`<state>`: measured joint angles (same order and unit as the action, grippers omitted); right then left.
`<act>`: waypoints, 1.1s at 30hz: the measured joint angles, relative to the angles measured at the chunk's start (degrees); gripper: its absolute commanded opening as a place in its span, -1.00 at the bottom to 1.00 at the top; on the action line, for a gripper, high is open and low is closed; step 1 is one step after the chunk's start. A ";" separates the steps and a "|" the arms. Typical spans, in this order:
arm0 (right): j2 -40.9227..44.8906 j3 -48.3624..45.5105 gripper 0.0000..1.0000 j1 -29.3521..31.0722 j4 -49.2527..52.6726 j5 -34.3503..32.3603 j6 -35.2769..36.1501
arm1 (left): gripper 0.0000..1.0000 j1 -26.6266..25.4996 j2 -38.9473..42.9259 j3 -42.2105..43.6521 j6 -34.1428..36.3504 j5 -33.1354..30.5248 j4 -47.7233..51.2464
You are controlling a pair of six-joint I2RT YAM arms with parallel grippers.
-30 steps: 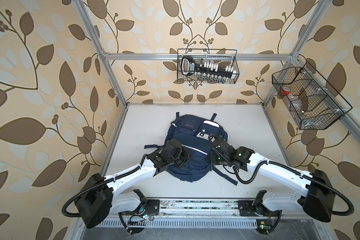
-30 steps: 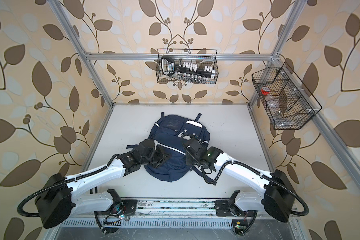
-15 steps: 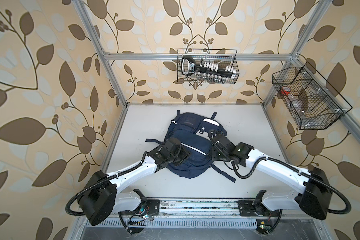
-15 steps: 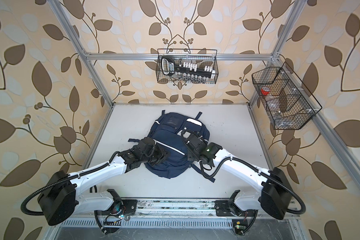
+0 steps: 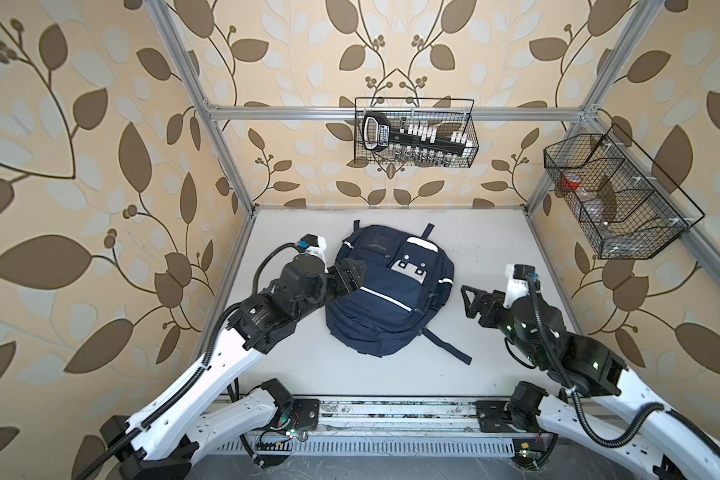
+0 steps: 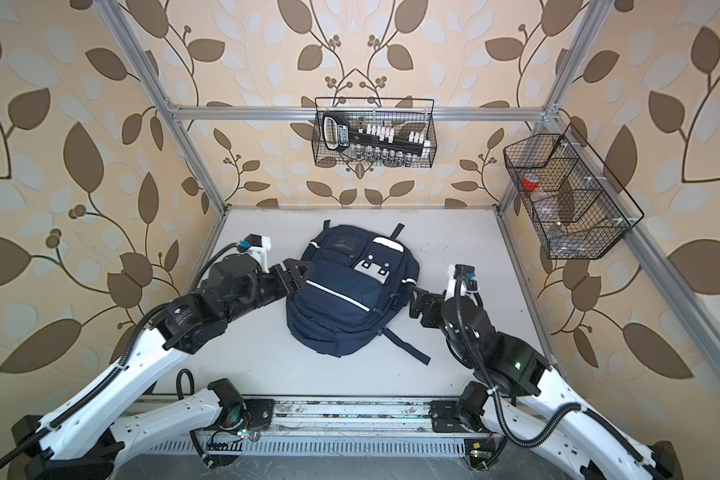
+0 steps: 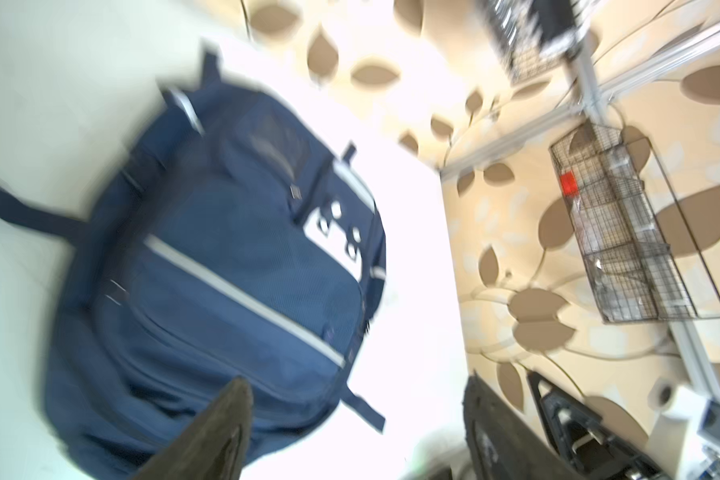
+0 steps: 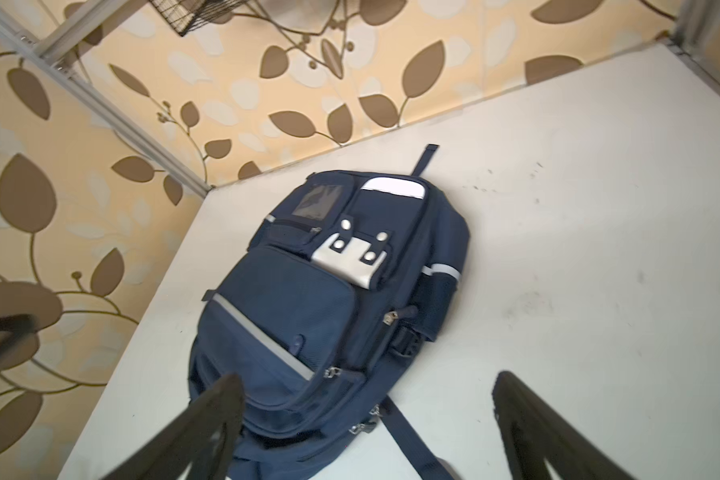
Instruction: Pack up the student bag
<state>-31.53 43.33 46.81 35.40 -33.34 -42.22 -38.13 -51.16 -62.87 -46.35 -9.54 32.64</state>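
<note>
Navy student bag (image 5: 375, 307), white patch (image 5: 411, 270), tool label (image 5: 378, 134) unreadable

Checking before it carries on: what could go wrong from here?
1. The bag lies flat with its zips apparently shut; a one-handed pull on a zip may just drag it.
2. A loose strap trails out near the open right gripper, which could snag it.
3. The open left gripper is well above the bag and may pinch fabric only if lowered onto it.
</note>
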 measured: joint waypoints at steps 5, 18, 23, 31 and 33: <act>8.13 -17.16 0.96 -0.04 -4.94 -12.66 -0.15 | 0.98 0.90 3.93 8.55 12.20 -22.38 -1.66; -19.61 -21.35 0.95 -19.98 -26.67 -28.39 4.68 | 0.98 24.13 -13.22 35.19 36.24 -31.12 -32.98; -26.08 -22.58 0.93 -30.97 -41.42 -23.04 13.33 | 0.98 25.51 -16.68 38.53 39.10 -27.10 -42.84; -36.54 -31.30 0.89 -38.49 -66.88 -12.87 24.02 | 0.98 28.28 -23.76 39.34 42.80 -21.05 -53.62; -39.78 -32.24 0.99 -38.69 -76.26 -7.82 27.67 | 0.98 29.75 -24.39 39.43 43.43 -19.37 -56.63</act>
<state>-71.31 11.09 8.12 -40.86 -41.17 -14.55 -8.38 -75.55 -23.44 -2.92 -28.91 -23.99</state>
